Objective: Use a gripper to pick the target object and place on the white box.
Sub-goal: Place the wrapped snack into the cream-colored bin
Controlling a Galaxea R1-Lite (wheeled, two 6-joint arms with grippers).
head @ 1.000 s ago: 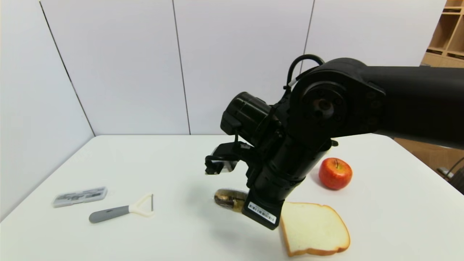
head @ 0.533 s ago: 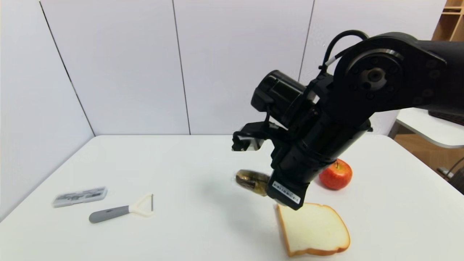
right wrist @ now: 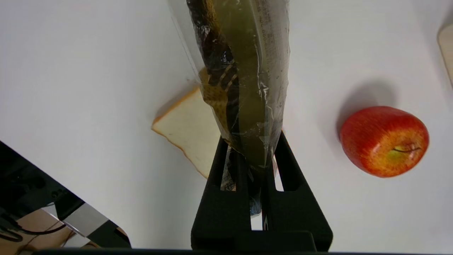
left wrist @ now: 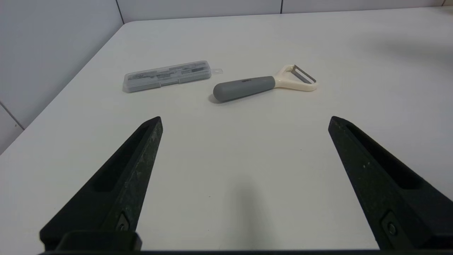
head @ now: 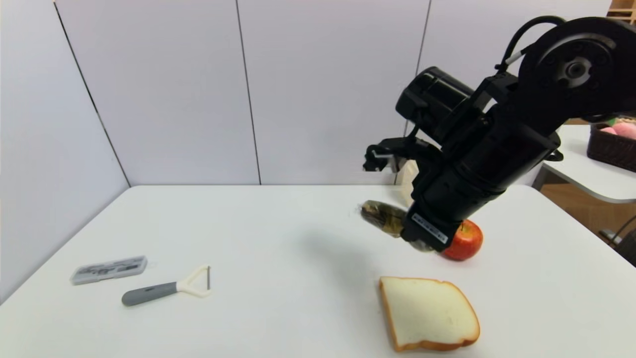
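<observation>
The right gripper [right wrist: 262,166] is pinching the clear plastic chocolate pack [right wrist: 244,88] airborne, carrying it toward the far-right cream-white box [head: 408,185].

Left gripper [left wrist: 244,122] sits low over the white table [left wrist: 247,159], its two black fingers [left wrist: 116,184] spread wide apart with nothing between them. Up ahead, at about 12 o'clock from the fingertips, a peeler [left wrist: 263,83] lies flat on the table, grey handle pointing toward 9 o'clock, cream-coloured head with its metal blade toward 3 o'clock. Just beside the handle end, at around 10 o'clock, a clear grey flat case [left wrist: 168,75] rests lengthwise, apart from the peeler. A soft shadow falls on the table between the fingers.
</observation>
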